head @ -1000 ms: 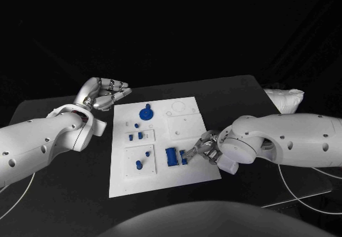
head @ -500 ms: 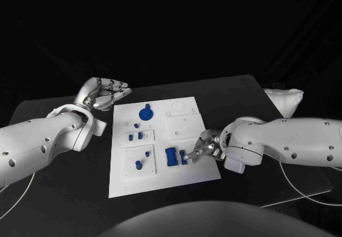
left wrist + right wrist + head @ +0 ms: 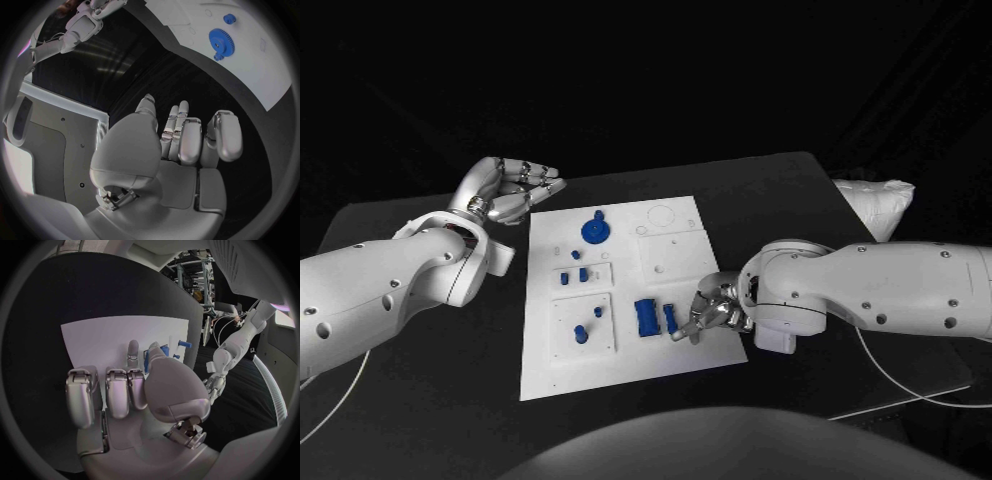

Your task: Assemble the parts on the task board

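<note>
the board lies in the middle of the table, its long sides running from the near edge to the far edge.

nearest, at the board's near right part, the right hand comes in over the right edge. its fingertips are drawn together at a thin blue part; from the head view i cannot tell whether they pinch it or only touch it. in the right wrist view the hand has its fingers side by side and curled forward, with a bit of blue showing just past the tips. just left of the thin part lies a bigger blue block.

at the near left of the board a raised square plate carries two small blue pegs, the other peg nearer. farther along the left side a smaller plate holds two short blue pieces.

toward the far left corner a blue gear lies flat with a small blue knob just beyond it; the left wrist view shows the gear and knob too. the far right part of the board has bare recesses and ring marks. no writing can be read on anything.

farthest, off the board's far left corner, the left hand is over the bare table, fingers curled in on nothing, apart from the board. a white bundle lies at the table's right edge.
</note>
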